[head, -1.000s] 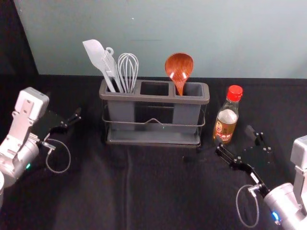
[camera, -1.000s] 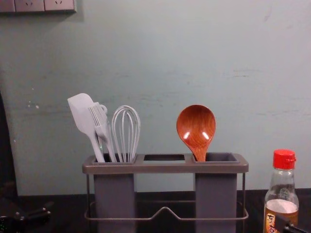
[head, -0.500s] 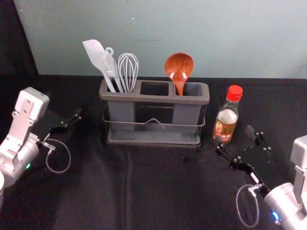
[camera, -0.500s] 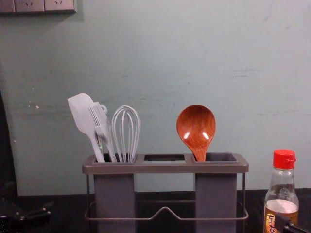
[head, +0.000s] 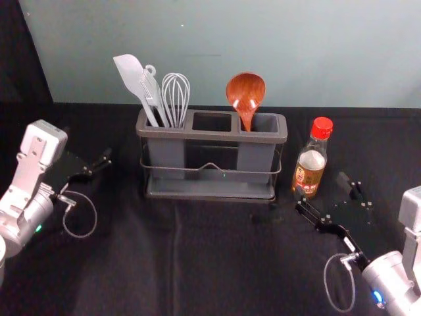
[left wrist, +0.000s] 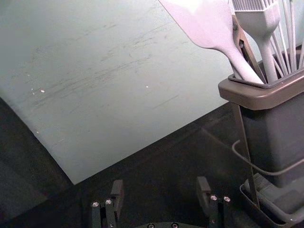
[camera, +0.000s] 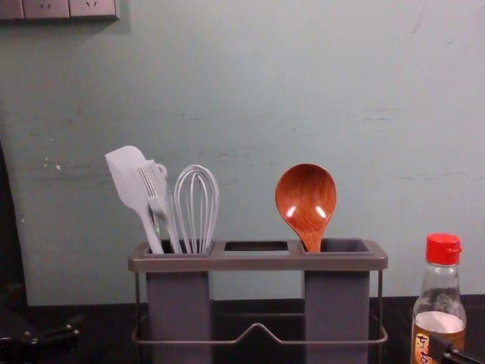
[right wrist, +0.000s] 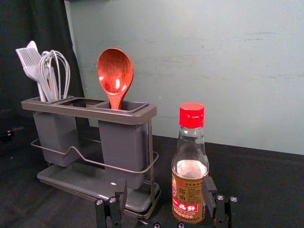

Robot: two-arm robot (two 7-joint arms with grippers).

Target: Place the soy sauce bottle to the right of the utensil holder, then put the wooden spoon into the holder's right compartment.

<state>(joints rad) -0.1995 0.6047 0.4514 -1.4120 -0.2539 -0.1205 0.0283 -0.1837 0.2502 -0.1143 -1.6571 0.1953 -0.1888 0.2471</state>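
Jaws spread wide with nothing between them, the left gripper (left wrist: 160, 183) hung to the left of the utensil holder (head: 212, 135). At the holder's left end stood the silicone spatula (head: 130, 72), basting brush (camera: 153, 182) and whisk (head: 176, 99). The wooden spoon (head: 245, 89) stood in the holder's right compartment (camera: 337, 311), its bowl up, the hollow facing the robot and the handle running down inside; its long axis was near vertical, tipped slightly toward the holder's left end. Just beside the holder, on its right, the soy sauce bottle (head: 307, 178) stood upright, long axis vertical, red cap on top, label toward the robot. The right gripper (right wrist: 165, 183) waited right of the holder and near the bottle, jaws well apart and gripping nothing; whether one side touched the glass, I couldn't tell. Nothing had visibly shifted since a second before. To my eye that meant both placements were done, with only a careful retreat clear of the bottle remaining.
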